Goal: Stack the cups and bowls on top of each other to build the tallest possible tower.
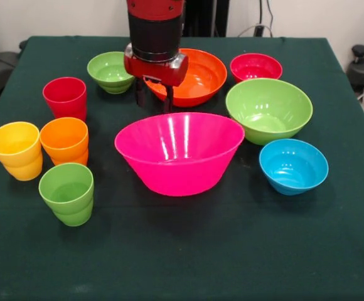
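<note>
Red-and-black arm descends from top; tool (154,100) hangs over near rim of large orange bowl (198,75), fingers slightly spread, pinching nothing. Pink bowl (179,153) sits mid-surface, just in front of tool. Large green bowl (268,110), blue bowl (293,166), red bowl (255,66) at picture's right. Small green bowl (110,71) beside arm. Red cup (64,97), orange cup (64,141), yellow cup (16,150), green cup (67,193) clustered left, all upright on green surface (188,251), nothing stacked.

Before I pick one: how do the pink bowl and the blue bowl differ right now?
The pink bowl is by far the bigger and taller; the blue bowl is small and shallow. The pink bowl sits mid-table just in front of the hand; the blue bowl sits apart, toward the picture's right. Both are upright, empty and unstacked.
</note>
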`<state>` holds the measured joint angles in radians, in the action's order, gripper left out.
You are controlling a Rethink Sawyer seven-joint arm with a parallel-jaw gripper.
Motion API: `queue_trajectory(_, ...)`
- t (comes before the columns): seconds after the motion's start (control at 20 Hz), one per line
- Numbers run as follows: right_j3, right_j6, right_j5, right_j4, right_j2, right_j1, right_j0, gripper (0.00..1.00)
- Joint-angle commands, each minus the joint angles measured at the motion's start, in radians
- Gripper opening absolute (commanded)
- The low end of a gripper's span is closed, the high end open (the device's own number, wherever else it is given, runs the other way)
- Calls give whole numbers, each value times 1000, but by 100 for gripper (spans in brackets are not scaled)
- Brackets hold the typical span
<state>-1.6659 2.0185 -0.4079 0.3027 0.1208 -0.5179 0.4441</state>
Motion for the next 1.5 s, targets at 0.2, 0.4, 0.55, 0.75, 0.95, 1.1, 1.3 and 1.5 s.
queue_trajectory(0.2, -5, -57, -169, 20, 88, -94, -66, 100)
queue_trajectory(0.4, -21, -39, -176, 12, 85, -116, -74, 100)
queue_trajectory(0.55, -31, -24, -171, 11, 76, -130, -81, 100)
queue_trajectory(0.75, -41, -37, -170, 14, 79, -139, -69, 100)
queue_trajectory(0.95, -27, -80, -180, 21, 94, -136, -37, 100)
queue_trajectory(1.1, 0, -102, -185, 28, 103, -117, -21, 100)
queue_trajectory(1.3, 49, -117, -195, 33, 114, -80, -12, 100)
queue_trajectory(1.5, 80, -126, -204, 41, 118, -60, -15, 100)
